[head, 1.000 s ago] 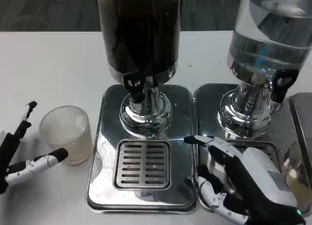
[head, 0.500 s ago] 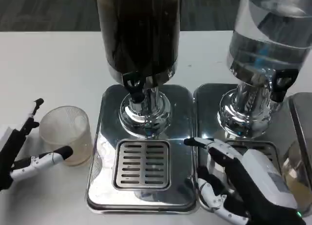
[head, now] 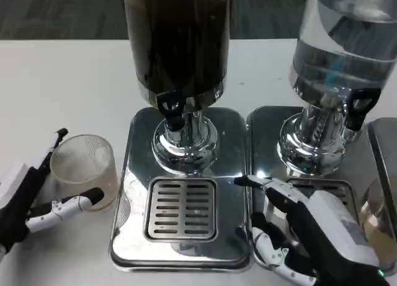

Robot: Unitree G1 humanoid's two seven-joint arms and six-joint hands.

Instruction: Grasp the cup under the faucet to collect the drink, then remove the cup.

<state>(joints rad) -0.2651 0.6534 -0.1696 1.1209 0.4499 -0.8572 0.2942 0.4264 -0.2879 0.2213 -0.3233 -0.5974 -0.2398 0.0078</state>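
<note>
Progress is visible on the left side: over the last second my left robot hand has moved in from the picture's edge toward the cup, and now its fingers stand on both sides of the cup, one dark finger behind the rim and one white finger with a black tip at the front wall. I cannot tell if they already press on the plastic; the robot hand is spread wide and I judge it holds nothing yet. The cup itself has not moved. It stands upright on the white surface, just beside the left edge of the steel drip tray, not under the black faucet of the dark drink dispenser. My right robot hand rests over the neighbouring tray below the clear dispenser, fingers apart, holding nothing, almost where it was. So I think the grasp is about to close, and after that the cup must go right, onto the grate under the faucet.
</note>
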